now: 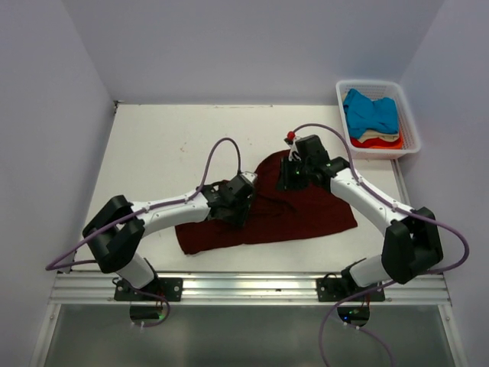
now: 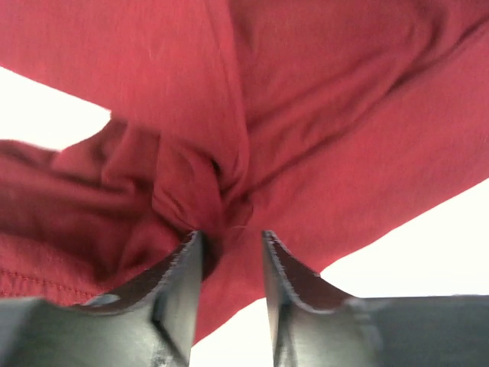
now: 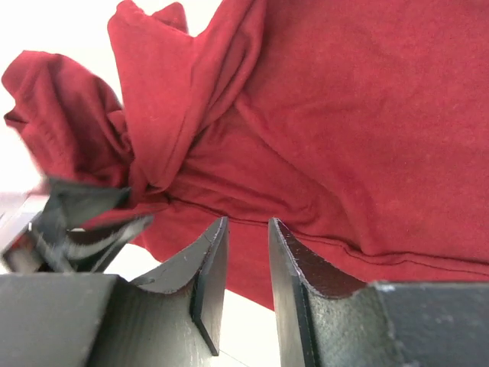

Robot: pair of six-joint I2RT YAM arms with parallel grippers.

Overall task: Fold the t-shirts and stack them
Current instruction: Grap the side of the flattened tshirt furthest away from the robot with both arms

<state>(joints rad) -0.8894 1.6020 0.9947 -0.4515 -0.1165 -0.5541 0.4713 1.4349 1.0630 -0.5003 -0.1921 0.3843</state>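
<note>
- Your left end effector [image 2: 231, 238]: fingers apart and opening, at a bunched fold of the maroon t-shirt [image 1: 306, 215].
- Your right end effector [image 3: 248, 226]: narrow gap, in the air above the shirt; it grips nothing.
- The shirt lies crumpled on the table [image 1: 160, 145], near its front edge.

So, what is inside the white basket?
A blue t-shirt lies on top; edges of cream cloth and orange-red cloth show beneath it. The rest of them is covered.
</note>
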